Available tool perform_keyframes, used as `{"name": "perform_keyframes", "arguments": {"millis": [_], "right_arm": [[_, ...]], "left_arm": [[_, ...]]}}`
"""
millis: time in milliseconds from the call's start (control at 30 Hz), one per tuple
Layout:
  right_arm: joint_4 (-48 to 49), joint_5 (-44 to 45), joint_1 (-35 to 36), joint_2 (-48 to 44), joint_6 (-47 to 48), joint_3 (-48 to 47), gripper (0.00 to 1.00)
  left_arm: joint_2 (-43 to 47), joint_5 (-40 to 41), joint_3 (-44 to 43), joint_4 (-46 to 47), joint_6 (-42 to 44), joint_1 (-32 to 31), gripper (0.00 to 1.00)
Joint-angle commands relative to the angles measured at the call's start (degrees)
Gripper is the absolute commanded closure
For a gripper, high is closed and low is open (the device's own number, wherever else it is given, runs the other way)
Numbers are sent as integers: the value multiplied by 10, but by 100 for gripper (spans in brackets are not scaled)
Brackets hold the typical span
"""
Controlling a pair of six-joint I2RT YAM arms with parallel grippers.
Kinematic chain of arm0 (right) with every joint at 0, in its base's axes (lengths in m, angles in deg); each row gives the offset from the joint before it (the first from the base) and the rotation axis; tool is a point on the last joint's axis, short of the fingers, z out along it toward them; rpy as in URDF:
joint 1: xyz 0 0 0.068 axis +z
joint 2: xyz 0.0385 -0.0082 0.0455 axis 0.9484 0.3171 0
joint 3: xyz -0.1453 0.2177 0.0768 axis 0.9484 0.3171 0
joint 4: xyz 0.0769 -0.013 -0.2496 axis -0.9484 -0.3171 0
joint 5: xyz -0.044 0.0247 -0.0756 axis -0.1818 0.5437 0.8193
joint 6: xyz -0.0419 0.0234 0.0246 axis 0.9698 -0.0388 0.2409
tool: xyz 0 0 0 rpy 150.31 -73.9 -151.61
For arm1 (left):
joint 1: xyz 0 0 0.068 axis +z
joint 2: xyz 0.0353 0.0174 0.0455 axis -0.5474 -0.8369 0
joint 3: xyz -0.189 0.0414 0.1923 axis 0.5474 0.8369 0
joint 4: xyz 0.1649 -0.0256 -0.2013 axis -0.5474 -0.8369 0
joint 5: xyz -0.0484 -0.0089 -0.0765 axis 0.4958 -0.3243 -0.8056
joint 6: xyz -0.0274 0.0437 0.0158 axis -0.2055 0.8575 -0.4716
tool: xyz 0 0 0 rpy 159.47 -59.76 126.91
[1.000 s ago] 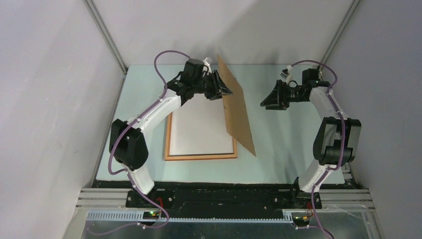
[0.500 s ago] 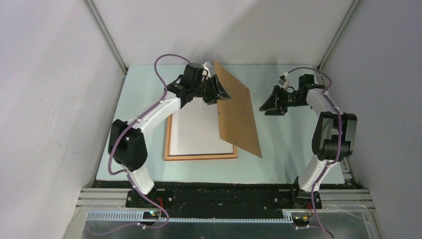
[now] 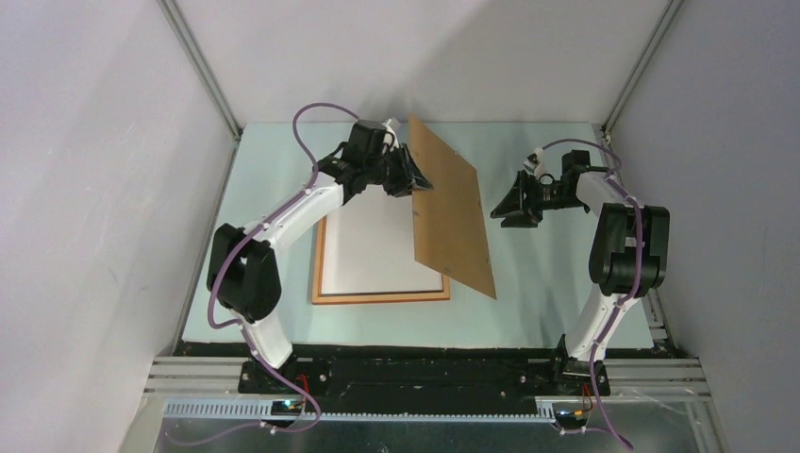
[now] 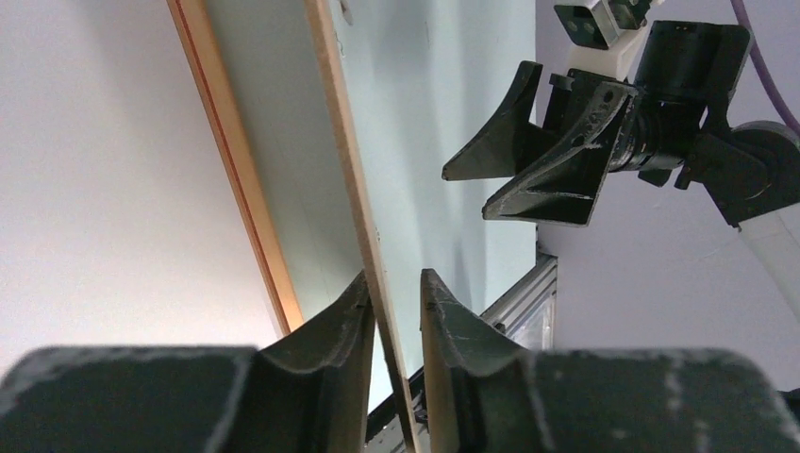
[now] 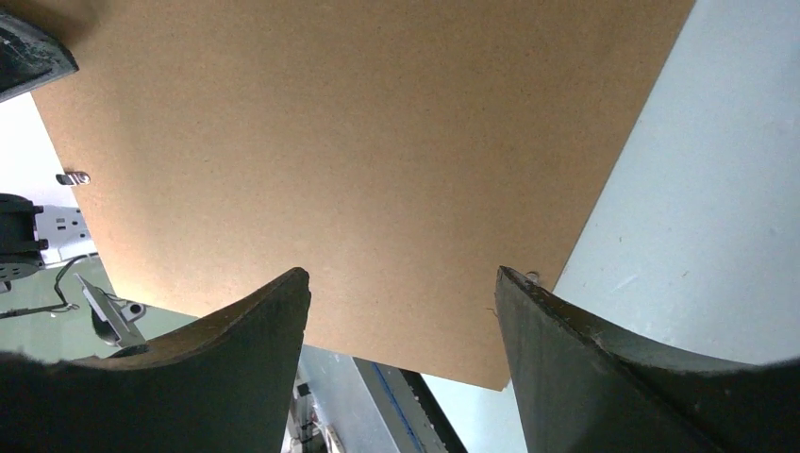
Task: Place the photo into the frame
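Observation:
The orange-brown frame [image 3: 379, 297] lies flat left of centre, and the photo [image 3: 373, 245] lies inside it with only its white reverse showing. A plain brown backing board [image 3: 451, 212] stands tilted over the frame's right side, its lower corner down near the mat. My left gripper [image 3: 422, 181] is shut on the board's top left edge. In the left wrist view the board's edge [image 4: 341, 123] runs between the jaws of the left gripper [image 4: 393, 276], pressed to the left finger with a slim gap at the right tip. My right gripper [image 3: 503, 206] hangs open just right of the board, facing its brown face [image 5: 358, 132].
The pale green mat [image 3: 547, 283] covers the table inside grey walls. A small metal clip [image 5: 73, 177] sticks out from the board's edge. Aluminium rails [image 3: 425, 373] and both arm bases line the near side.
The backing board has leaned over to the right, showing more of its face, then held still. The left jaws have narrowed on its edge. The right gripper has shifted a little nearer the board.

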Motion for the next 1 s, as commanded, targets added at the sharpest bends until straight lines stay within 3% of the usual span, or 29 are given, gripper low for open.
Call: {"name": "perform_keyframes", "arguments": {"millis": [0,167,233,667,967], "right_arm": [[13,-7,-8,-3,3,2,24],[15,-13,-15,-12,2,6,24],[15,-16,-23,-19,1,8,24],[74,-46,-71,-94,-35,51,17],[129,-62,-83,-118,-69,88,15]], "left_arm": [[1,0,-11,19,13,2,75],[-7,-5,-11,19,14,3,97],[-6,-9,-10,20,15,3,100],[30,-111,7,92,19,32,100],[87,-191,100,272,-52,64,100]]}}
